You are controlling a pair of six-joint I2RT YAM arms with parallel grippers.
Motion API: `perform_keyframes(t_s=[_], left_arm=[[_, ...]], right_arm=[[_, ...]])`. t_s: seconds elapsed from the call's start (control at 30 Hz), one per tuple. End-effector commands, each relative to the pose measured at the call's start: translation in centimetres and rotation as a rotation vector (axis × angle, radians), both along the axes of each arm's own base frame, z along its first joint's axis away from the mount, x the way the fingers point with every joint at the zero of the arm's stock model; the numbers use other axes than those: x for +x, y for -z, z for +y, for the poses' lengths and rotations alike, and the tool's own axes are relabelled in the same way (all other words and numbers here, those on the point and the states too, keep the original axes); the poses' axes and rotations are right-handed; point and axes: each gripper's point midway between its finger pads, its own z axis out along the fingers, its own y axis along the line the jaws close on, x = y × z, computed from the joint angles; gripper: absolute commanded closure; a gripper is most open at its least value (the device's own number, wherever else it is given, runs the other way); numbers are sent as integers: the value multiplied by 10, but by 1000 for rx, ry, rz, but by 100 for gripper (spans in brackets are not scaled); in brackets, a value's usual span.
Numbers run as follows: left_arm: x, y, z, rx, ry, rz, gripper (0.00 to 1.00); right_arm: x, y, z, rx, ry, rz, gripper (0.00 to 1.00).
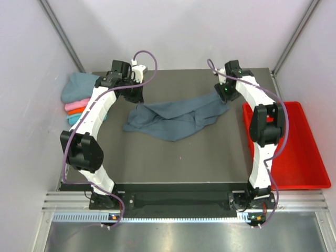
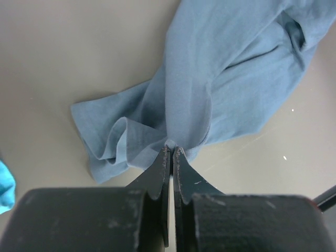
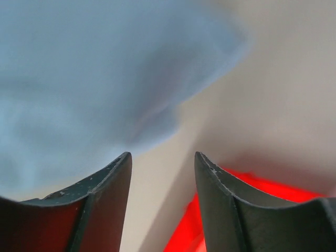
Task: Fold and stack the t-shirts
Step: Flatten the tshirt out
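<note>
at the upper left of the overhead view the folded t-shirts [image 1: 77, 100] sit in a stack at the far-left corner of the desk [image 1: 210, 163]: dusty teal on top, with pink, orange and turquoise edges under it.

just right of the stack, the left pincer [image 2: 172, 153] has its jaws pressed together on a bunched fold of the slate blue-grey t-shirt [image 1: 176, 118]. that shirt lies crumpled and twisted across the middle of the desk, running up toward the right.

at its upper-right end the right pincer [image 3: 163, 157] stands open with nothing between its jaws. the cloth is just above its left finger, near but not gripped. the red tray [image 1: 310, 157] lies at the far right, beside the desk.

the step in hand looks like spreading this shirt flat before folding.
- the right pincer should take one clean edge or corner at the right end, not a wad of layers.
- both pincers should then draw apart, low over the desk, until the twist comes out.
- the pull should stay clear of the stack and the tray.

several things are hard to make out.
- the collar, sleeves and hem are lost in the folds.
- i cannot tell how many layers the left pincer pinches.
- the right wrist view is blurred.
- from overhead the left arm covers part of the stack, and the right pincer's tips are hard to see.
</note>
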Motion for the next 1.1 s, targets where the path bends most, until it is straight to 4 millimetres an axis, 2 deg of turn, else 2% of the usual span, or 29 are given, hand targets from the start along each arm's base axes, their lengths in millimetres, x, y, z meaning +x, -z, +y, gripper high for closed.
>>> perform_keyframes(t_s=[0.0, 0.03, 0.17, 0.3, 0.37, 0.47, 0.5, 0.57, 0.7, 0.93, 1.07], left_arm=[[17, -21, 6, 11, -11, -83, 100], [20, -21, 8, 15, -16, -88, 100], [28, -22, 9, 10, -24, -92, 100], [34, -22, 4, -10, -19, -86, 100], [36, -25, 3, -16, -21, -92, 100], [38, -27, 2, -22, -21, -96, 100], [38, -28, 4, -16, -25, -100, 100], [37, -29, 5, -11, -26, -103, 100], [32, -32, 8, 5, -25, -111, 100], [32, -29, 14, 3, -39, -105, 100], [35, -27, 11, -11, -37, -97, 100]], right_arm=[[-52, -34, 41, 195, -131, 43, 50], [-60, -46, 42, 197, -156, 21, 52], [-82, -50, 59, 266, -233, 15, 54], [-102, -37, 85, 369, -279, 110, 53], [-103, -34, 96, 369, -297, 116, 52], [-102, -16, 103, 332, -303, 149, 52], [-101, -6, 103, 316, -292, 169, 52], [-98, 2, 105, 300, -278, 179, 52], [-88, 21, 92, 209, -230, 190, 52], [-83, 30, 77, 156, -177, 189, 53], [-82, 45, 72, 165, -156, 216, 53]])
